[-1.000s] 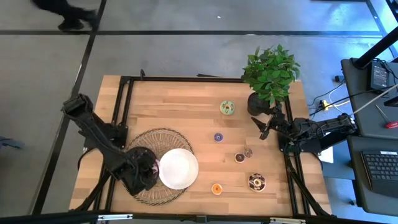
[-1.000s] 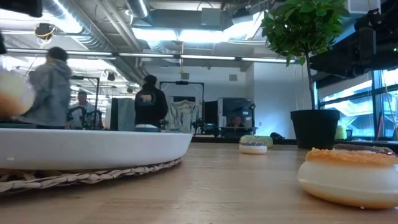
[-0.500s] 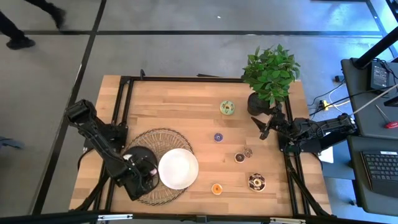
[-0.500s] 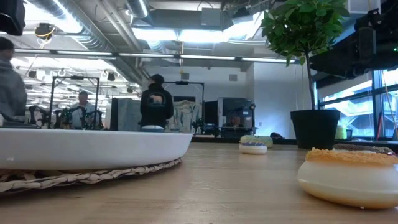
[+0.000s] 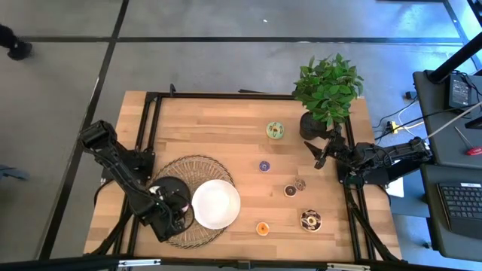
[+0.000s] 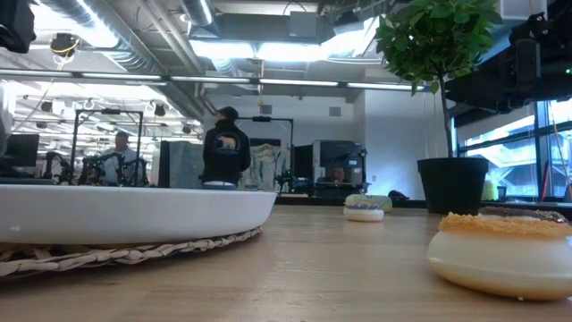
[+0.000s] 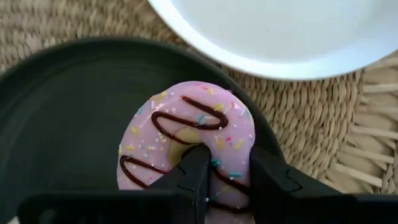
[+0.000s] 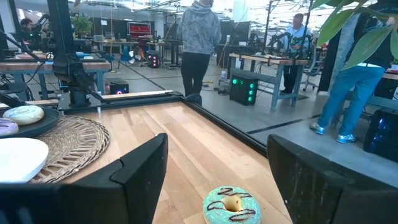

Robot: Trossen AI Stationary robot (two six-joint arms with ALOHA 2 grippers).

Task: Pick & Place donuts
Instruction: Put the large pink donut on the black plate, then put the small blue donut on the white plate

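My left gripper (image 5: 172, 208) is shut on a pink donut with brown drizzle (image 7: 186, 143) over the black plate (image 7: 62, 112) on the woven mat (image 5: 197, 165), just left of the white plate (image 5: 216, 204). The black plate also carries a white donut (image 8: 23, 114). On the bare wood lie a green donut (image 5: 276, 130), a purple one (image 5: 264, 165), two small brown ones (image 5: 290, 190), an orange one (image 5: 262, 228) and a dark sprinkled one (image 5: 310, 220). My right gripper (image 5: 320, 156) waits open by the plant pot; the green donut (image 8: 231, 202) lies ahead of it. My left gripper holds the pink donut by one side of its ring (image 7: 230, 158). One finger (image 7: 196, 165) stands in the donut's hole and the other (image 7: 268, 174) outside its rim. The donut lies flat over the black plate; whether it rests on the plate I cannot tell.
A potted plant (image 5: 325, 94) stands at the table's far right, beside my right arm. The white plate (image 6: 134, 213) fills the low view's left, the orange donut (image 6: 500, 255) its right. People stand in the room beyond. Bare wood lies between the mat and the scattered donuts.
My left gripper, shut on the pink donut, has moved a little toward the table's left, away from the white plate's rim and over the black plate. The pale blur at the low view's left edge has gone from that view. The right arm has kept still.
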